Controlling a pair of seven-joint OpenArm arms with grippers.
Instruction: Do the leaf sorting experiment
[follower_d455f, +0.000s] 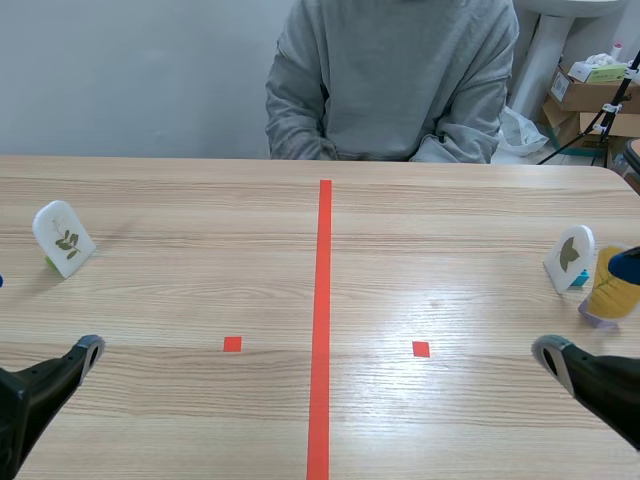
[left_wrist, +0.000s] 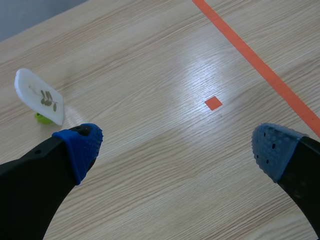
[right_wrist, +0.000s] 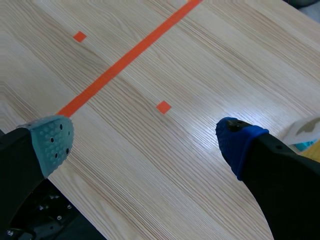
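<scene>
**Both hands released, leaf cards at the bench's two sides**

I saw the bench (follower_d455f: 200, 290) with a person (follower_d455f: 395, 80) seated at its far side. My left hand (left_wrist: 177, 150) and right hand (right_wrist: 144, 141) hung low over the near edge, fingers spread wide, gripping nothing. The left card (follower_d455f: 63, 238), showing a sprig of small leaves, stood tilted on a green foot at the far left. The right card (follower_d455f: 571, 258), showing one broad leaf, stood at the far right, just beside a yellow object (follower_d455f: 610, 285).

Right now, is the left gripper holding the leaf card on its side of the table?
No, the left gripper is open and empty; the leaf card stands apart, ahead of it.
</scene>
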